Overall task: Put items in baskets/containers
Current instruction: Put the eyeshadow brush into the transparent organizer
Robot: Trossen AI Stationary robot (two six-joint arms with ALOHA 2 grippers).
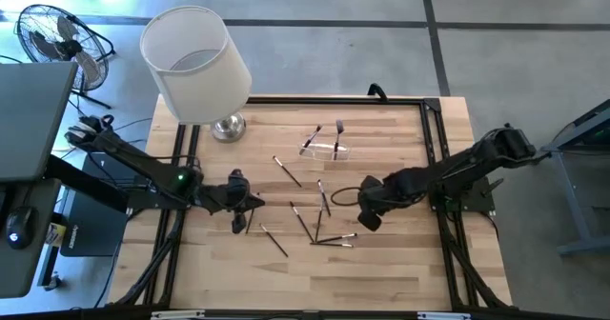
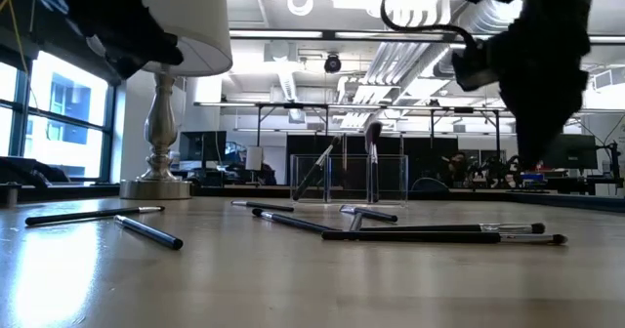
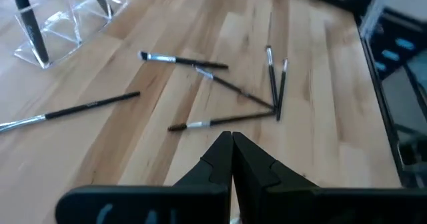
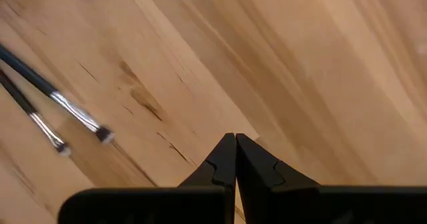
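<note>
Several slim dark makeup brushes (image 1: 305,220) lie flat and scattered on the wooden table; they also show in the left wrist view (image 3: 220,121). The small clear holder (image 1: 326,147) stands toward the far side with two brushes upright in it, one with a fluffy head (image 2: 373,133). My left gripper (image 1: 250,204) is shut and empty, above the table left of the brushes. My right gripper (image 1: 367,220) is shut and empty, right of the brushes, above bare wood near two brush tips (image 4: 83,121).
A lamp with a big white shade (image 1: 195,63) and a silver base (image 1: 229,128) stands at the table's far left corner. A black frame (image 1: 434,130) runs along the table's edges. Bare wood (image 1: 315,282) lies along the near side.
</note>
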